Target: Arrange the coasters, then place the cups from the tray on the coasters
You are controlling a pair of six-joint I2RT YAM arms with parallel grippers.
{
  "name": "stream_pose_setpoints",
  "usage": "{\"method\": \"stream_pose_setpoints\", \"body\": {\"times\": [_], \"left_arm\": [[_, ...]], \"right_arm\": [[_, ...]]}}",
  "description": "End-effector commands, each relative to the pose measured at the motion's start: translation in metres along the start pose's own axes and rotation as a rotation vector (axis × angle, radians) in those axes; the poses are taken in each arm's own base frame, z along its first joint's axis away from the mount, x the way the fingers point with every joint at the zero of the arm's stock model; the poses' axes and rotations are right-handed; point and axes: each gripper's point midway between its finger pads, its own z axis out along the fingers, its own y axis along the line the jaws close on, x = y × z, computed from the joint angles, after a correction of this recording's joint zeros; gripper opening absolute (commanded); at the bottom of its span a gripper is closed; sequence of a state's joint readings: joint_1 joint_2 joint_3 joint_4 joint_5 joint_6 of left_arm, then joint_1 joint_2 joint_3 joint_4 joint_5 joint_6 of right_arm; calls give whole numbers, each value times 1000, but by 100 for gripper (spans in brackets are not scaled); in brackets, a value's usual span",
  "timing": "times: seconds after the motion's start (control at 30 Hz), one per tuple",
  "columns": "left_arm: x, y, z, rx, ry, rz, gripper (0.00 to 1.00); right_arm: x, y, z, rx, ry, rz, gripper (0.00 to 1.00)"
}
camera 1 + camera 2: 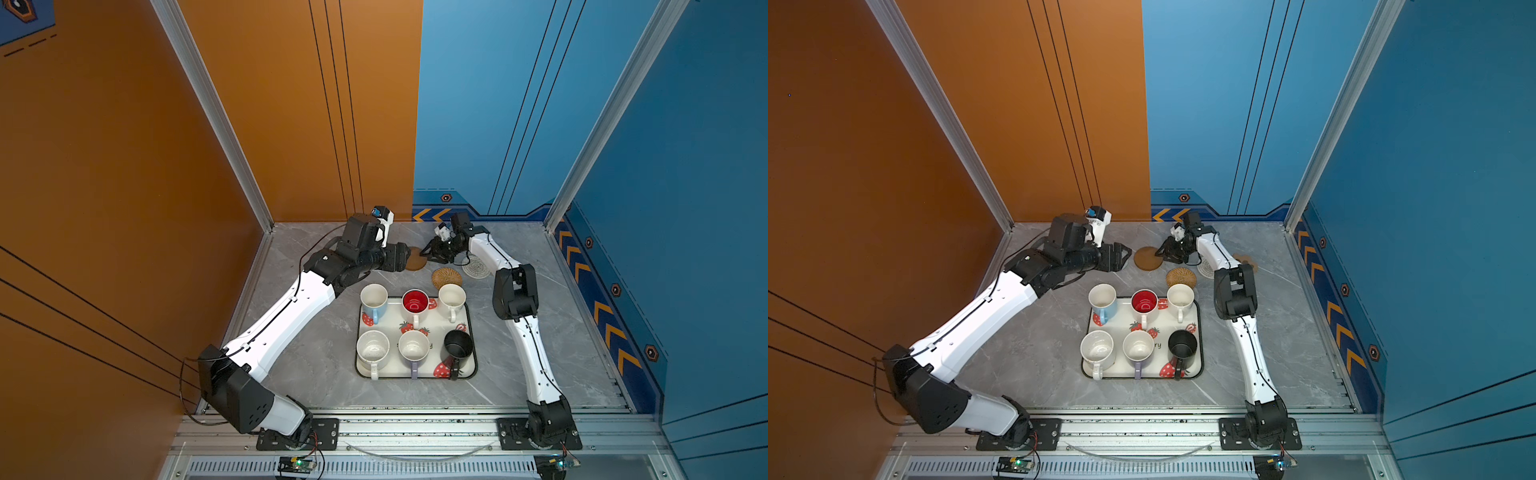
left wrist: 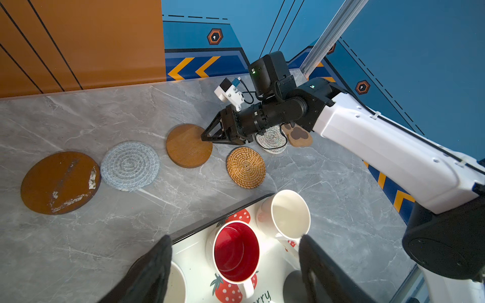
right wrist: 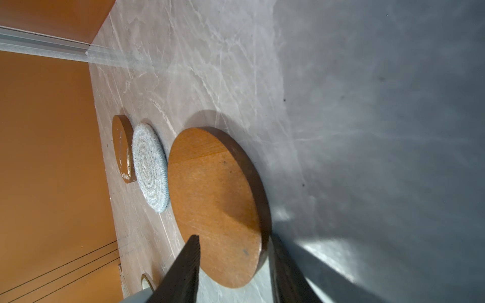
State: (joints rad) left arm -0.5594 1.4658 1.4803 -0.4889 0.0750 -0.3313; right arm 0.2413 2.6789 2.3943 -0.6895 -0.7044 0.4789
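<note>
1. At the left gripper (image 1: 1125, 257): spread wide, holding nothing, hanging above the table (image 2: 105, 118) just past the far-left corner of the tray (image 1: 436, 325); no share in the present step, by the look of it.
2. Farthest ahead of the right gripper (image 2: 204, 138), beyond the disc at its tips: scuffed brown disc (image 2: 60, 182), then grey woven round (image 2: 130, 169), just beside each other and seemingly already in a row.
3. At the right gripper's tips: second brown disc (image 2: 187, 147), flat on the table, near rim between part-closed jaws; cannot tell whether pinched or merely straddled.
4. Beside its fingers: rattan round (image 2: 246, 167). Under its wrist: second woven round (image 2: 271, 140) and paw-shaped piece (image 2: 299, 135), touching, not yet spaced.
5. Step in hand, as a judgement: arranging the coasters, third of six.
6. Next move: calls for a shallow, firm bite on a thin rim against hard stone, then lining up clear of the grey woven round.
7. Near the arm bases: all six cups (image 1: 413, 347) upright on the tray, none yet moved.
</note>
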Motion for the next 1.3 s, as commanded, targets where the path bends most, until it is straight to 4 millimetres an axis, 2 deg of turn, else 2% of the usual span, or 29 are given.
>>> {"method": "stream_pose_setpoints", "body": {"times": [0.0, 0.17, 0.3, 0.53, 0.67, 0.9, 1.0, 1.13, 1.27], "left_arm": [[-2, 0, -8, -8, -22, -5, 77], [0, 3, -3, -15, -21, -6, 77], [2, 9, 8, -25, -7, -18, 77], [7, 7, 20, -4, 19, -38, 77], [6, 6, 19, 0, 11, -38, 77], [5, 4, 18, 7, 2, -41, 77], [8, 5, 20, 2, 7, -39, 77], [11, 6, 22, -6, 13, -37, 77], [13, 8, 24, -13, 19, -37, 77]], "right_arm": [[19, -13, 15, 29, 62, 27, 38], [32, -16, 17, 50, 101, 20, 30], [42, -20, 15, 69, 122, 18, 27], [46, -21, 5, 83, 132, 17, 24], [36, -12, -16, 74, 98, 0, 23], [9, 28, -75, 12, -7, -57, 23], [9, 36, -97, 11, -30, -71, 23], [25, 23, -113, 84, -31, -77, 17], [46, 2, -116, 150, -3, -66, 0]]}}
